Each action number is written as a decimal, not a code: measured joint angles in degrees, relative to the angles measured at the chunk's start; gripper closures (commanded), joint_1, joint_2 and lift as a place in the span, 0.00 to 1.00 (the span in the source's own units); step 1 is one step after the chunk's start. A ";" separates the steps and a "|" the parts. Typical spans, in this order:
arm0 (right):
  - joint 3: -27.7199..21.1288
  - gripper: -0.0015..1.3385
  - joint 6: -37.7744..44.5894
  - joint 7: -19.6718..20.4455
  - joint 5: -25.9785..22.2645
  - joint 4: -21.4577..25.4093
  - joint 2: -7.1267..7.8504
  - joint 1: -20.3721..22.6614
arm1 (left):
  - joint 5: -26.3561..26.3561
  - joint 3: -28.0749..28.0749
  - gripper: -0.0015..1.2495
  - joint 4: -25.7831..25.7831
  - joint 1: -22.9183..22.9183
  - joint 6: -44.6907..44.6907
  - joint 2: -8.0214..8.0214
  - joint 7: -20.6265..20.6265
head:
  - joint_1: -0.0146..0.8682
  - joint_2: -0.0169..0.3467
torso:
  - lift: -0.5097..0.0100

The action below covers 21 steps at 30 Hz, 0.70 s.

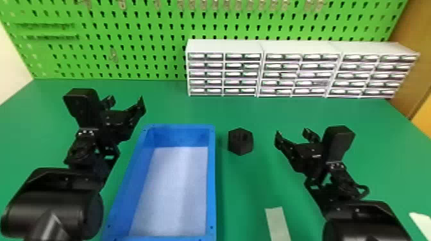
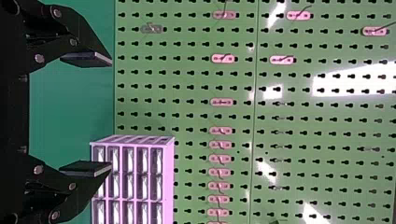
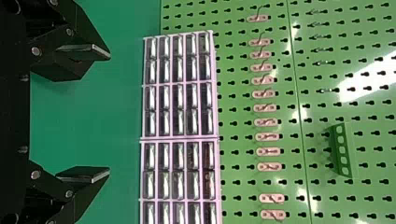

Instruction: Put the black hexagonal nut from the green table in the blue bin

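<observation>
Head view is looking forward and down over the green table (image 1: pixel 247 198). Wrist views are facing the pegboard (image 1: pixel 128 32) from closer in. All three are sharing pegboard and drawer cabinets (image 1: pixel 224 46).

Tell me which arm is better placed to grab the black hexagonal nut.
Probably the right: the open right claw is nearer the black hexagonal nut, right of the blue bin; the left claw hovers across the bin.

three white drawer units (image 1: pixel 224 46) in a row, back edge of surface (image 1: pixel 250 198), centre to right. green pegboard (image 1: pixel 131 22) behind, small hooks (image 2: pixel 223 58) and a green holder (image 3: pixel 343 149) on it. pale strip (image 1: pixel 277 224) toward front edge, another pale piece (image 1: pixel 421 222) toward front right corner.
</observation>
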<state>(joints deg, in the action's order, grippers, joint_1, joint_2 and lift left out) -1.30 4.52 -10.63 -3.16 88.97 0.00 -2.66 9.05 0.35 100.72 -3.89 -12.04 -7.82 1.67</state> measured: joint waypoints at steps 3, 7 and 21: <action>0.07 0.30 -0.02 0.00 0.00 0.00 0.00 0.02 | 0.04 0.00 0.37 0.00 0.02 0.00 0.00 0.00 | 0.79 0.19 | 0.79; 0.12 0.30 -0.04 0.00 0.00 0.00 0.00 0.02 | 0.08 0.00 0.37 0.00 0.02 0.00 0.00 0.00 | 0.79 0.19 | 0.79; 0.06 0.30 -0.32 0.00 0.05 0.00 0.00 -0.33 | 0.09 0.22 0.37 0.00 0.20 0.00 0.00 0.00 | 0.79 0.19 | 0.79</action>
<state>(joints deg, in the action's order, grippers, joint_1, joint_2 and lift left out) -1.24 4.20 -10.63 -3.11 88.96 0.00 -2.99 9.14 0.57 100.72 -3.69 -12.04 -7.82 1.67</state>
